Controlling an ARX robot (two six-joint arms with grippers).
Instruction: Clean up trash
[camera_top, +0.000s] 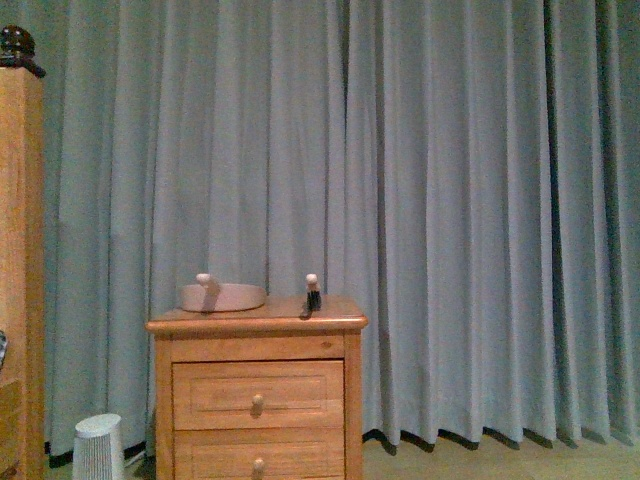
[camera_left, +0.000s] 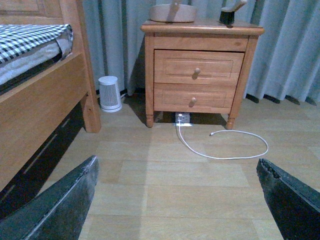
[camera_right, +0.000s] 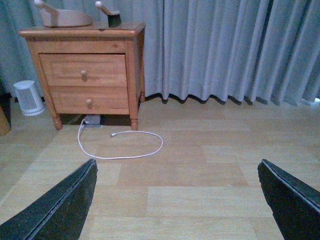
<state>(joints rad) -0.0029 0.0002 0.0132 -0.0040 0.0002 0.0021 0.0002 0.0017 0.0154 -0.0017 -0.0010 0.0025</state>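
Observation:
No trash shows in any view. A pinkish-beige dustpan (camera_top: 222, 295) lies on top of a wooden nightstand (camera_top: 258, 400), with a small black-bristled brush (camera_top: 313, 293) beside it; the dustpan (camera_left: 172, 12) (camera_right: 64, 16) and the brush (camera_left: 231, 12) (camera_right: 111, 15) also show in both wrist views. My left gripper (camera_left: 177, 200) hangs open above bare wood floor, nothing between its fingers. My right gripper (camera_right: 177, 200) is open too, over bare floor further right. Neither arm appears in the front view.
A white cable (camera_left: 225, 147) (camera_right: 120, 147) loops on the floor before the nightstand. A small white ribbed appliance (camera_left: 109, 93) (camera_top: 98, 447) stands left of it. A wooden bed (camera_left: 35, 95) with checked bedding is at the left. Grey-blue curtains (camera_top: 450, 200) hang behind.

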